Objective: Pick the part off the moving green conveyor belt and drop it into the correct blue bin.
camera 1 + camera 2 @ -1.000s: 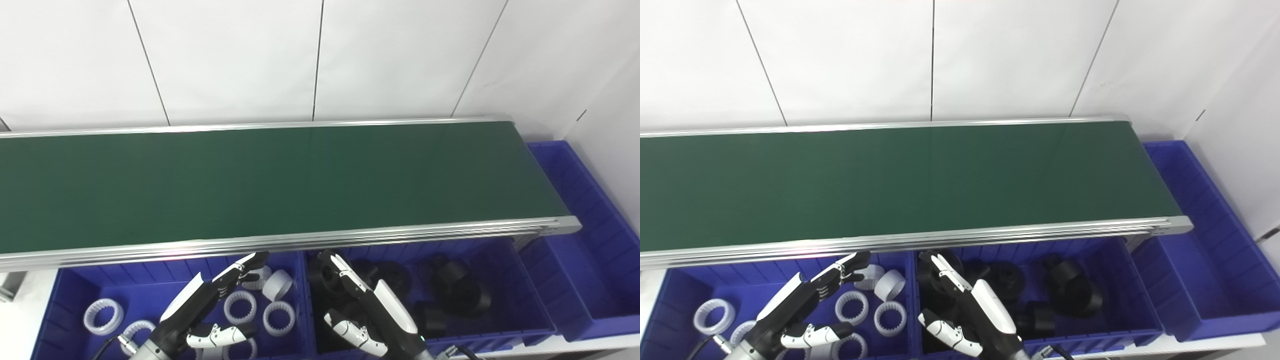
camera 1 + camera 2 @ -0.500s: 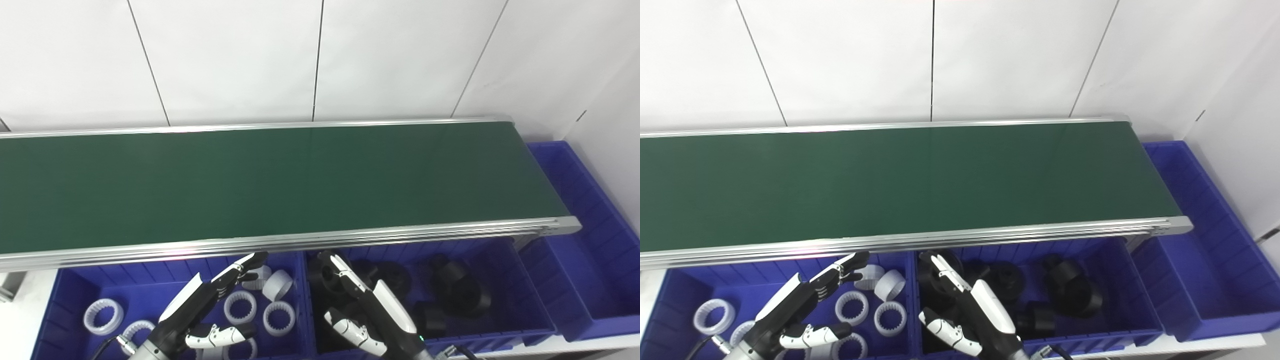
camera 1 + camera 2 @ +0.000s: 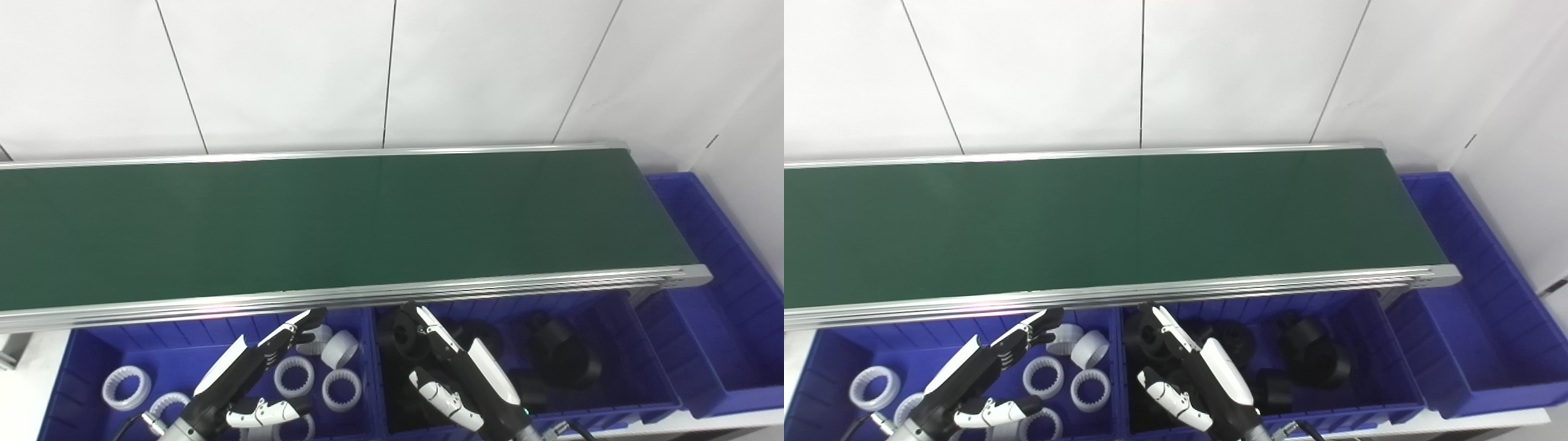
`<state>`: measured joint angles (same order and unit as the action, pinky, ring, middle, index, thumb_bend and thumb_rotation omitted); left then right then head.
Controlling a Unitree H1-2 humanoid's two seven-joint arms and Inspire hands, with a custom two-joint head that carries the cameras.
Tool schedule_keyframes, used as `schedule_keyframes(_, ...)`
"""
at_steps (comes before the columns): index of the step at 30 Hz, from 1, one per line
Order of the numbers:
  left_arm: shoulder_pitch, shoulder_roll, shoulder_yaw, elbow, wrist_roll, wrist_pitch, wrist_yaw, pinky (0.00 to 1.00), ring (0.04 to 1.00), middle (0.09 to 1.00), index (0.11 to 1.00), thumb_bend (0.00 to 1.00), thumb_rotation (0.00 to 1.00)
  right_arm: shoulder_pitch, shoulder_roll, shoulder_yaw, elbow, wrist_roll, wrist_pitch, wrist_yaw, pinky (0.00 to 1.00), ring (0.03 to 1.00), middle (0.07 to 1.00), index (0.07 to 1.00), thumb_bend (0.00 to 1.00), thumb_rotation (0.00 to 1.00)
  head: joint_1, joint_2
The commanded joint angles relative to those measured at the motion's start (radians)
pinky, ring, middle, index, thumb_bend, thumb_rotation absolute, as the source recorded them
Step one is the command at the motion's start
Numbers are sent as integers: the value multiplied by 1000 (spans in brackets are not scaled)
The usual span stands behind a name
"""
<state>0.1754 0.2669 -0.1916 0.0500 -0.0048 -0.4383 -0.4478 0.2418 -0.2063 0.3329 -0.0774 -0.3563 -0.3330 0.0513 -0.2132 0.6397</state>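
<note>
Parts are lying only in our bins: white toothed rings (image 3: 293, 375) in the left blue bin (image 3: 92, 355), black parts (image 3: 560, 349) in the middle blue bin (image 3: 643, 373). We are seeing the green conveyor belt (image 3: 343, 223) bare. We are hovering our left hand (image 3: 251, 376) and right hand (image 3: 456, 373) over those bins, fingers spread apart, holding nothing.

Green conveyor belt (image 3: 343, 220), bare surface, silver rails, blue bins (image 3: 92, 361) below
</note>
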Motion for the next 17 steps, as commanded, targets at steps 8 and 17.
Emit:
schedule_keyframes(8, 1, 10, 7, -33, -20, -32, 2, 900, 953, 965, 943, 396, 554, -2, 10, -11, -36, 5, -27, 3, 909, 971, 1000, 977, 320, 967, -1, 1)
schedule_keyframes(17, 7, 14, 5, -44, -17, -32, 2, 905, 955, 969, 946, 391, 559, 3, 12, -11, -40, 0, -24, 5, 908, 970, 1000, 976, 328, 981, 6, 8)
